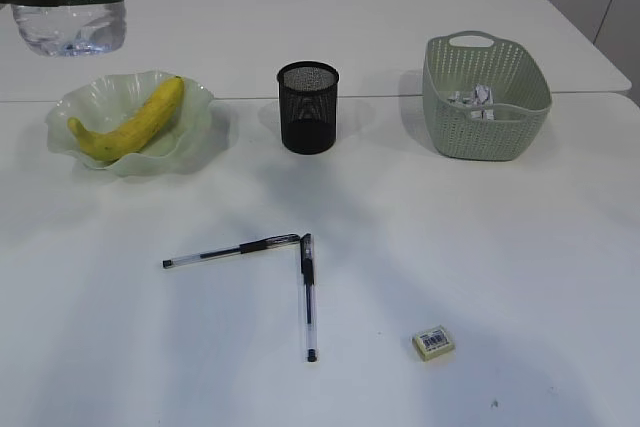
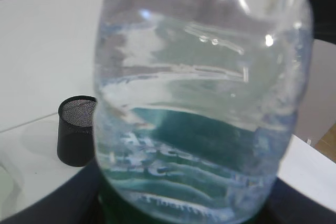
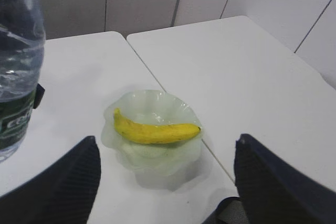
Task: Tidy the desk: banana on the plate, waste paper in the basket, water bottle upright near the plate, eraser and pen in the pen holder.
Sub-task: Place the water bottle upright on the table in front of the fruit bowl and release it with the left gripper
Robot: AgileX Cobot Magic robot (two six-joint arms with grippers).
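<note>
The left gripper (image 2: 184, 208) clasps the water bottle (image 2: 202, 103); only the exterior view shows pens (image 1: 308, 292); the right gripper (image 3: 165, 177) gapes empty.

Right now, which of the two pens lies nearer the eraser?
The upright-running pen, pointing toward the front edge; its tip ends closest to the eraser. The other pen stretches away leftward.

The white desk (image 1: 420, 247) carries the ruffled pale green plate (image 1: 195, 117) at ten o'clock, the yellow banana (image 1: 135, 122) lying across it. The black mesh holder (image 1: 308, 107) stands upright at twelve. The sage basket (image 1: 487, 97) at two holds crumpled paper (image 1: 475, 102). Two pens (image 1: 307, 292) form an L at centre, tips touching. The cream eraser (image 1: 433, 343) lies at five. The clear bottle (image 1: 70, 12), green-labelled, hangs above the desk at eleven.
</note>
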